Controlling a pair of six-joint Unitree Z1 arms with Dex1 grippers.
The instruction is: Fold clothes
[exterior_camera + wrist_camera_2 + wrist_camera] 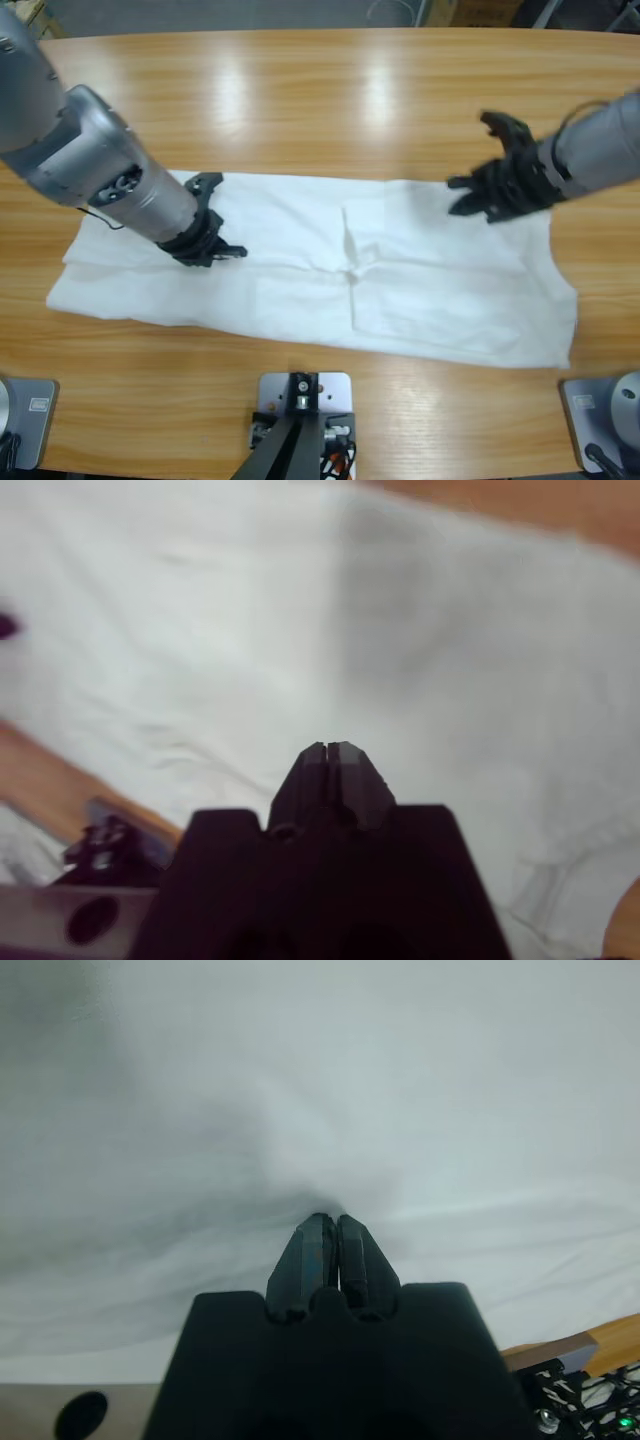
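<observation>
One white T-shirt (400,290) lies spread across my wooden table (330,100), folded into a long, soft band with shallow wrinkles and a crease running down its middle. Its cotton looks matte against the glossy, grained wood. My left gripper (207,250) presses its tips down onto the shirt's left part; in the left wrist view (330,1225) the black jaws are pinched together with a small pucker of fabric at their tips. My right gripper (478,195) sits over the shirt's upper right edge, and in its wrist view (335,748) the jaws are closed, holding nothing I can see, cloth beneath them.
</observation>
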